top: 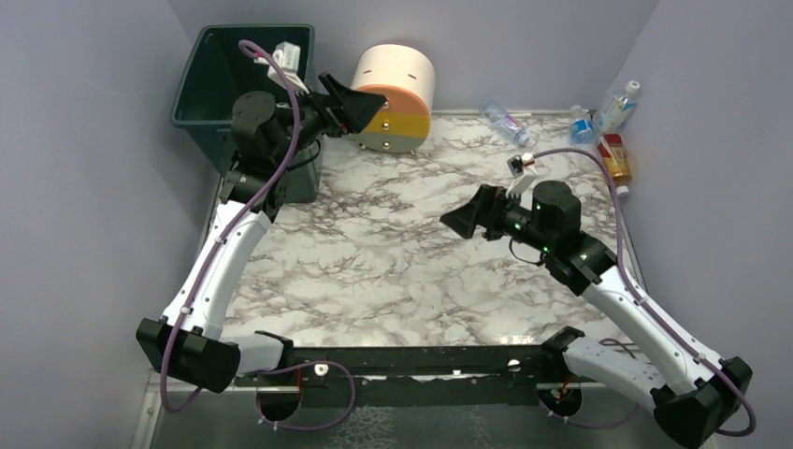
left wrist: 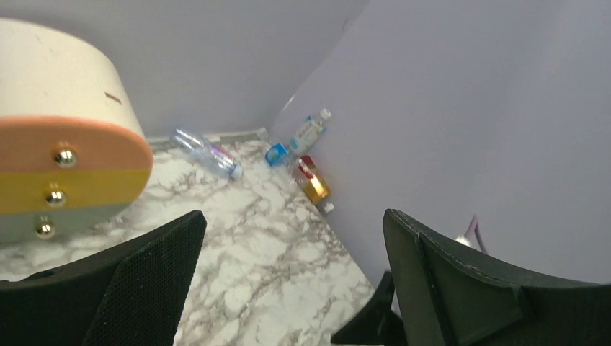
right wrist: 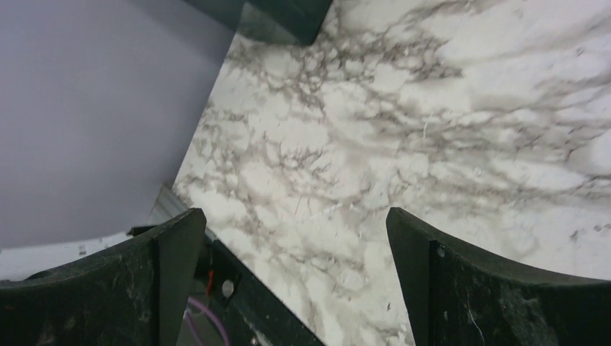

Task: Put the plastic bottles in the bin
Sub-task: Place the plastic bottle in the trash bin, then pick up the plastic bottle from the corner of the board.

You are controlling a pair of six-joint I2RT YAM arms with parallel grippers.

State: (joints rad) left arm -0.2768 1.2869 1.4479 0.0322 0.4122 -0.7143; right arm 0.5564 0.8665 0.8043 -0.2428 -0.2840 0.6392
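Several plastic bottles lie in the far right corner: a clear one (top: 506,122) (left wrist: 205,153) on its side, a small blue-labelled one (top: 582,126) (left wrist: 276,153), a white-capped one (top: 619,105) (left wrist: 308,131) leaning on the wall, and a yellow-orange one (top: 615,159) (left wrist: 313,184). The dark green bin (top: 210,84) stands at the far left. My left gripper (top: 360,108) (left wrist: 294,220) hangs open and empty just right of the bin, facing the bottles. Over the middle of the table my right gripper (top: 458,220) (right wrist: 295,216) is open, holding nothing, pointing left.
A round cream, orange, yellow and grey drawer unit (top: 397,98) (left wrist: 58,144) sits at the back, next to my left gripper. The marble table (top: 374,253) is walled on three sides. A black rail (top: 421,360) (right wrist: 238,288) runs along its near edge.
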